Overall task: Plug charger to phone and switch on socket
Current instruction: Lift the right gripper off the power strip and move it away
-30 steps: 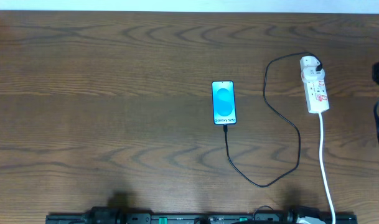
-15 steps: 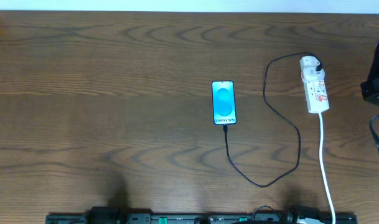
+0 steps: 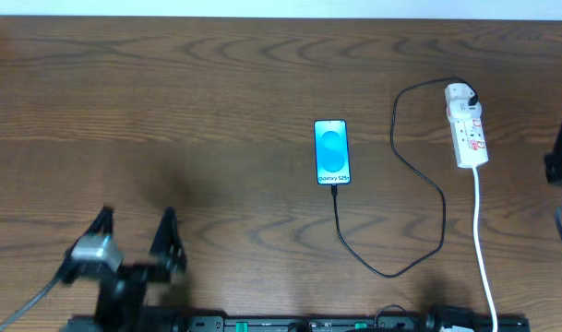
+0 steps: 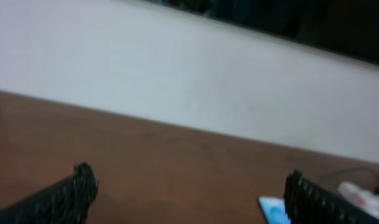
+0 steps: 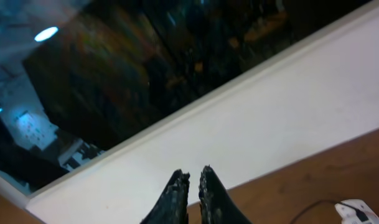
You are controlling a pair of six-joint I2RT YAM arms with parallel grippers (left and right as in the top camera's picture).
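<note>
Brown wooden worktop [image 3: 170,92] seen from above, with a white wall behind it in both wrist views. Newly arrived at the near-left corner: left hand [image 3: 136,221], fingers spread wide and holding nothing; not in this corner half a second ago. In its own camera, aimed across the wood toward the far wall.

Of the right arm, only a dark shape at the right edge, smaller and nearer than half a second ago, so seemingly pulling back. Visible only in its own camera: right hand [image 5: 192,175], fingers almost together with nothing between them, raised and tilted toward the wall.

Unmoved near the far-right corner: socket [image 3: 467,129], with a black plug seated at its far end; switch position too small to read. Unmoved at the middle: phone [image 3: 332,152], screen lit. Lying in the same loop as before: charger [image 3: 444,219], small tip touching the near edge of the phone, apparently already in.

Probably left to do: only the switch, much closer to the right arm than to the left hand.
</note>
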